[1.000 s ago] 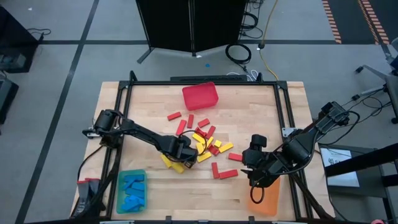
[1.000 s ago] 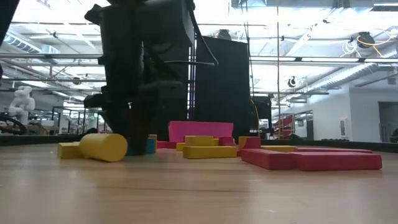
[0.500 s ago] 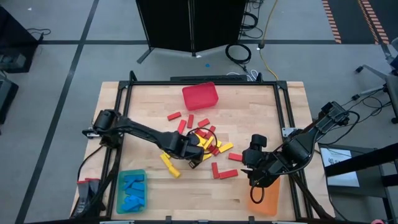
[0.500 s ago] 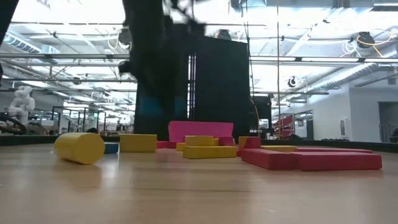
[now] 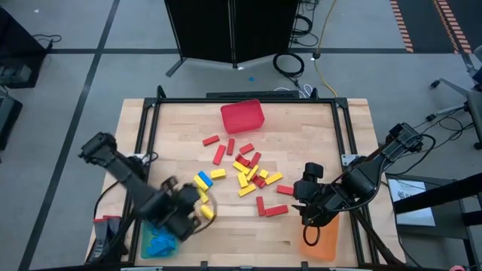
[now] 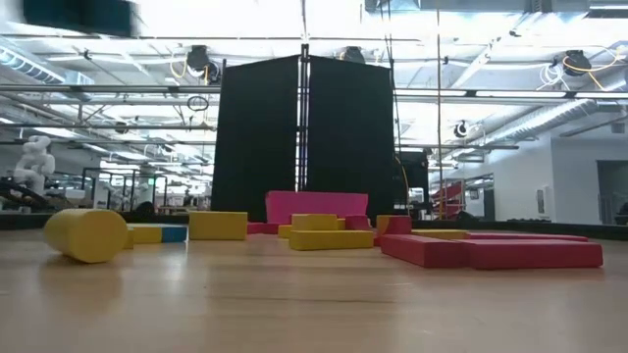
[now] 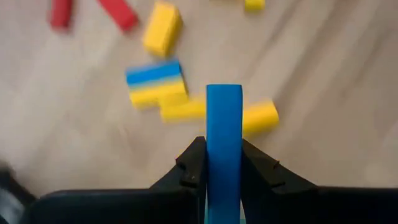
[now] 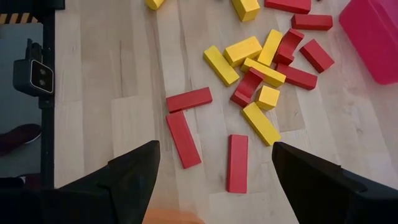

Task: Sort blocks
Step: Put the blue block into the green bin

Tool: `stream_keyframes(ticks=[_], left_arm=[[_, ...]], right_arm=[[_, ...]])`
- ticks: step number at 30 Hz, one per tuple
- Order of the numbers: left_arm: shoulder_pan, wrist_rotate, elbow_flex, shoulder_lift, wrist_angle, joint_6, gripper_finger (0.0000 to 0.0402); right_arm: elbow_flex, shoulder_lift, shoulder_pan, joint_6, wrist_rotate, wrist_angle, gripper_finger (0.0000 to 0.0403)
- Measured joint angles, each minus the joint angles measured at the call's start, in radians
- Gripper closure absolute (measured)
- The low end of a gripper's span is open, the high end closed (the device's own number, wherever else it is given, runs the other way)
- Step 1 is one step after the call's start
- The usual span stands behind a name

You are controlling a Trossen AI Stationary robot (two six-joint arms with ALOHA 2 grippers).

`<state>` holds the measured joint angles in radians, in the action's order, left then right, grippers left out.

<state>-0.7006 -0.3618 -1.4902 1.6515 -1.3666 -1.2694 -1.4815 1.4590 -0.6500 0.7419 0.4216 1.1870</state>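
My left gripper (image 5: 183, 216) hangs near the table's near left corner, over the far edge of the blue bin (image 5: 158, 242), shut on a blue block (image 7: 224, 124). Below it lie a yellow cylinder (image 7: 259, 116) and a blue block lying beside a yellow one (image 7: 155, 82). Red and yellow blocks (image 5: 248, 172) lie scattered mid-table. My right gripper (image 5: 307, 214) waits open over the near right, above red blocks (image 8: 186, 118), holding nothing. My left gripper pinches the blue block by its two long sides (image 7: 224, 163) between its two fingers (image 7: 194, 163). The fingers point steeply down and lie along the block, which sticks out well past the fingertips. The block is lifted clear of the table.
A red bin (image 5: 242, 115) stands at the far middle and an orange bin (image 5: 320, 242) at the near right corner. The blue bin holds several blue blocks. A black frame (image 5: 151, 113) edges the table.
My left gripper has risen out of the pile and swung toward the table's near left corner, carrying the blue block up with it. The yellow cylinder has rolled toward the near left, and a yellow block beside it has been left behind on the table.
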Motion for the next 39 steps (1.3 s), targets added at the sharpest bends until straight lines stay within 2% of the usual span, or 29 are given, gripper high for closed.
stream_keyframes(ticks=[4,11,19,27,35,37,39], left_arm=[[-0.129,0.08,0.047,0.009,0.001,-0.184,0.0343],[-0.301,0.193,0.108,0.015,-0.001,-0.318,0.0343],[-0.451,0.258,0.216,0.015,0.122,-0.456,0.0343],[-0.48,0.26,0.313,0.015,0.242,-0.472,0.0343],[-0.463,0.241,0.327,0.015,0.271,-0.4,0.0343],[-0.464,0.241,0.327,0.015,0.278,-0.395,0.033],[-0.465,0.242,0.327,0.015,0.285,-0.38,0.0298]], right_arm=[[0.0,0.0,0.0,-0.004,0.0,0.0,0.0096],[0.0,0.0,0.0,0.0,-0.002,-0.001,0.0096],[0.0,0.0,0.0,0.006,-0.003,-0.002,0.0097],[0.0,0.0,0.0,0.006,-0.004,-0.002,0.0096],[0.0,0.0,0.0,0.006,-0.004,-0.001,0.0096],[0.0,0.0,0.0,0.006,-0.004,-0.001,0.0096],[0.0,0.0,0.0,0.006,-0.004,-0.001,0.0096]])
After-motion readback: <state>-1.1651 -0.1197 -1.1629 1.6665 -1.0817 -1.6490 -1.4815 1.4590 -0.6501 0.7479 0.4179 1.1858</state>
